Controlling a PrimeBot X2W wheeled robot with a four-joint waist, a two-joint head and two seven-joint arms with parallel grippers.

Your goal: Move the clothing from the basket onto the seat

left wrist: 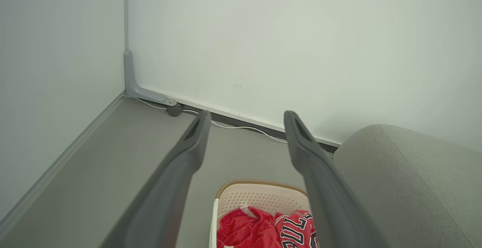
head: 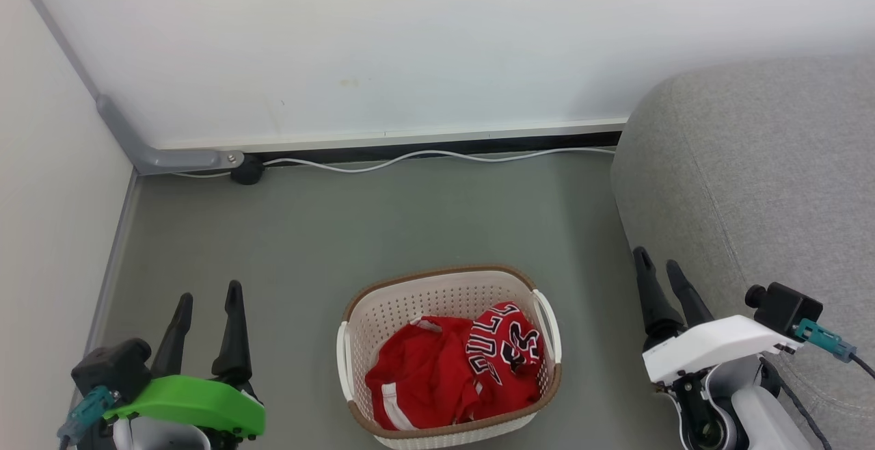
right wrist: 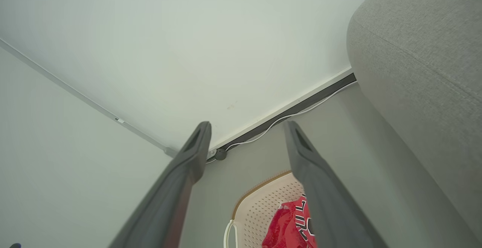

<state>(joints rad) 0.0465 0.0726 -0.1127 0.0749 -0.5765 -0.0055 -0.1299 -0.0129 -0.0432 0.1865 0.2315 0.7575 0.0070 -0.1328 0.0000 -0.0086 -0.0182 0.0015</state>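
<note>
Dark left fingers (head: 234,330) are apart with nothing between them. The right fingers (head: 653,293) are likewise apart and empty. The left pair hangs over the floor (head: 342,231) and the right over the seat's left edge, tips toward the wall.

The basket (head: 437,273) sits on the floor between the two pairs, back from the tips. All the clothing (head: 437,368) we see lies inside it, the lettered jersey toward the right fingers and the striped piece toward the left. The seat (head: 752,176) extends outboard from the right fingers.

We judge this is the opening step, with no grasp made yet. The next move calls for dropping one pair into the basket, pinching a top fold, lifting clear of the rim and swinging to the seat. We'd use the right fingers, which are nearer the jersey and the seat.
</note>
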